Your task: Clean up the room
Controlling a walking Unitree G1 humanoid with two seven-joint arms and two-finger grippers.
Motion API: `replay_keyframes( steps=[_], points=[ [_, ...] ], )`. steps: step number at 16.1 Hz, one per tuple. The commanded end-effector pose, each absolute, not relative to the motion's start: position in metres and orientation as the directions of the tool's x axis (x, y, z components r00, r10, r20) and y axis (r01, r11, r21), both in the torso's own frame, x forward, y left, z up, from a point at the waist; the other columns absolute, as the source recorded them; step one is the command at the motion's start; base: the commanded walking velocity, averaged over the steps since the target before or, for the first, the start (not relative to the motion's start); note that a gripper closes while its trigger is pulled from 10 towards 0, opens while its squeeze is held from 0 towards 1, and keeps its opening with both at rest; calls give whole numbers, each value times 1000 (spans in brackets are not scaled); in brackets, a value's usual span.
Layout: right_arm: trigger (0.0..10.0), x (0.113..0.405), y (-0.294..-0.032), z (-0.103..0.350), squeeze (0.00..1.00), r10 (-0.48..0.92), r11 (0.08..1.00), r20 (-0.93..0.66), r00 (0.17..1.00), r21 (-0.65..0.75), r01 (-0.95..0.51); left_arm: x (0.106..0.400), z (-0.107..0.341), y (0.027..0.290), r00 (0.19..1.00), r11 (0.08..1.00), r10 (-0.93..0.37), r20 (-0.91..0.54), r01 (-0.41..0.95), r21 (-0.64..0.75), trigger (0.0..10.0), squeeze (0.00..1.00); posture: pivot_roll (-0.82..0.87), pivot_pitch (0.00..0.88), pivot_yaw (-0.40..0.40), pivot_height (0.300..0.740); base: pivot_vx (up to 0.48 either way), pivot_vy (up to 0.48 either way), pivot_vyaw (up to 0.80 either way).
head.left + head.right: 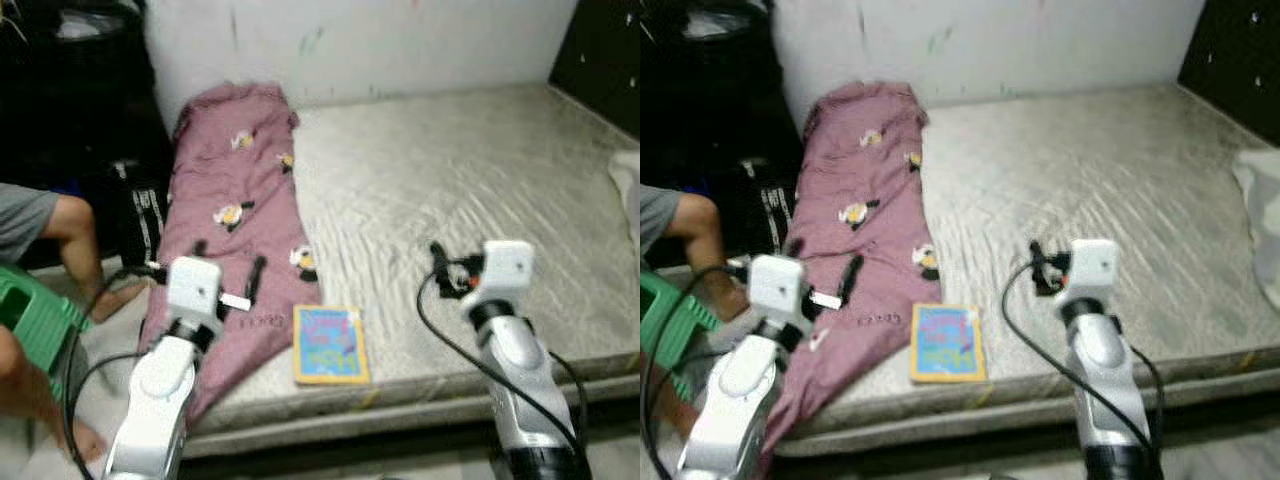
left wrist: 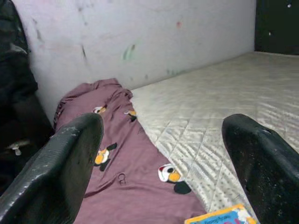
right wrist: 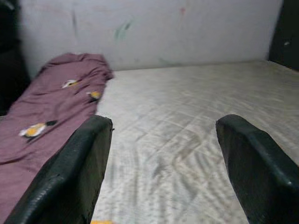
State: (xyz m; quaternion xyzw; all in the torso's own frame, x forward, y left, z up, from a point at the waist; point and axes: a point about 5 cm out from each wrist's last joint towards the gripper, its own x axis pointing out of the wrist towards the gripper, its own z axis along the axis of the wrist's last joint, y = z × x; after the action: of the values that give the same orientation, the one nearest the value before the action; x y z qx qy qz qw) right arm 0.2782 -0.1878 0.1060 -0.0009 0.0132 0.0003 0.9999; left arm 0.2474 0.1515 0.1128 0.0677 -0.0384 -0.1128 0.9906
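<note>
Bare grey mattress (image 1: pixel 470 190) against scuffed white wall (image 1: pixel 370 40)

Bare grey mattress (image 1: pixel 450 200); mauve penguin-print blanket (image 1: pixel 235 200) along left side, blue book (image 1: pixel 330 345) at front edge.

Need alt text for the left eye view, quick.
Two silver arms reach toward a bare mattress; the left hand sits over a maroon blanket, the right hand over bare mattress. A blue book lies near the edge, and a person's leg shows at left.

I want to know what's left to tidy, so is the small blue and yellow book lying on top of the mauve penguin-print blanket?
No, the small blue and yellow book lies flat on the bare grey mattress, just beside the mauve penguin-print blanket.
</note>
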Motion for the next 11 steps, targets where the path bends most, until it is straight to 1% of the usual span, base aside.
replay_keyframes(
  steps=[1,5,6,7,9,11],
  points=[
    [10000,279,-181,111,0,10,1000,2,1000,7,-10,247,114,160,977,969,-204,53,194,155,10000,0,-38,0,50,740,0,-480,0],
    [10000,281,-183,110,0,6,1000,-4,1000,1,-6,246,113,159,979,970,-199,48,190,149,10000,0,-37,0,42,740,0,-480,0],
    [10000,281,-182,111,0,18,1000,0,1000,-25,-17,246,113,159,979,971,-198,48,189,146,10000,0,-39,0,41,740,0,-480,0],
    [10000,280,-180,111,0,39,999,4,999,-31,-39,245,113,159,979,971,-197,47,189,145,10000,0,-39,0,42,740,0,-480,475],
    [10000,279,-179,111,0,39,999,0,999,-31,-38,246,112,158,979,971,-198,47,190,143,10000,0,-41,0,39,740,0,-480,800],
    [10000,280,-181,111,0,34,999,-3,999,-30,-34,246,112,158,979,973,-198,48,190,132,10000,0,-42,0,39,740,0,0,553]
  ],
)
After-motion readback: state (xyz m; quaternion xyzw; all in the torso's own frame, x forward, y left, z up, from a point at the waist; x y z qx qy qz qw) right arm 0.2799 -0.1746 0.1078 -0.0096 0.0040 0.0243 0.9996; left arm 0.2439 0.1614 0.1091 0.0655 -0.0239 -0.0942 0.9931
